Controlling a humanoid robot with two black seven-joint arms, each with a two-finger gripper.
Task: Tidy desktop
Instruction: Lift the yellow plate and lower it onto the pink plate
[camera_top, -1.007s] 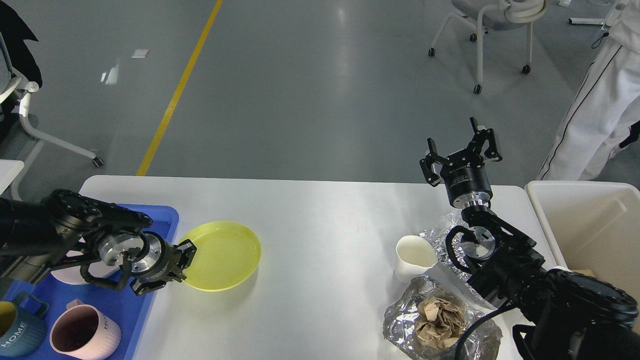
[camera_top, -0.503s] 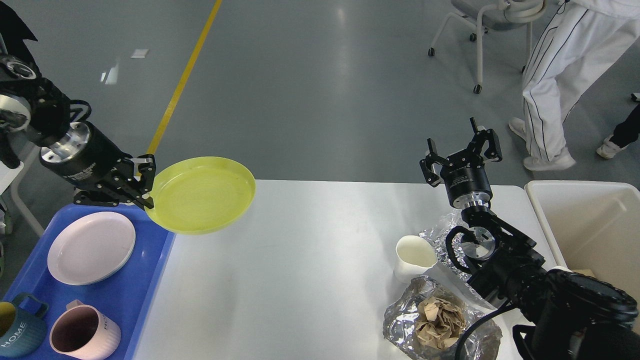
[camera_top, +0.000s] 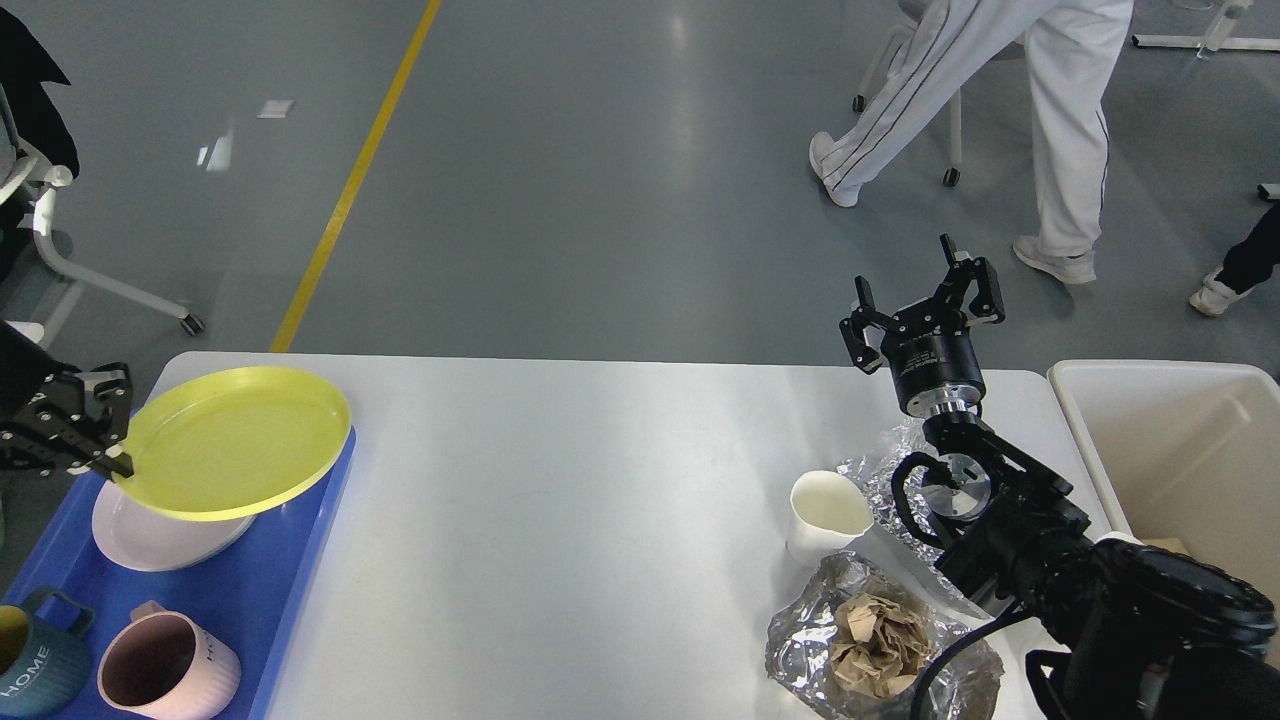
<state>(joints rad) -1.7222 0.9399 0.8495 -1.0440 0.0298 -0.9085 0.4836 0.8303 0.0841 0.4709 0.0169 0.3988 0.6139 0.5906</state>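
Note:
The white desktop (camera_top: 600, 480) fills the middle of the head view. My left gripper (camera_top: 112, 437) is shut on the left rim of a yellow plate (camera_top: 235, 440) and holds it above the blue tray (camera_top: 270, 590), over a pale pink plate (camera_top: 150, 535). My right gripper (camera_top: 925, 290) is open and empty, raised above the desktop's far right edge. A white paper cup (camera_top: 828, 512), crumpled foil (camera_top: 880, 465) and a foil wrap with brown paper (camera_top: 875, 640) lie at the right.
A pink mug (camera_top: 165, 670) and a blue mug (camera_top: 35, 665) stand on the tray's near end. A beige bin (camera_top: 1180, 450) stands right of the desktop. A person (camera_top: 1000, 100) walks behind, near a chair.
My left gripper has carried the yellow plate left and up, from above the desktop's left side to over the pink plate on the tray. The right arm has not moved. The person walked left.

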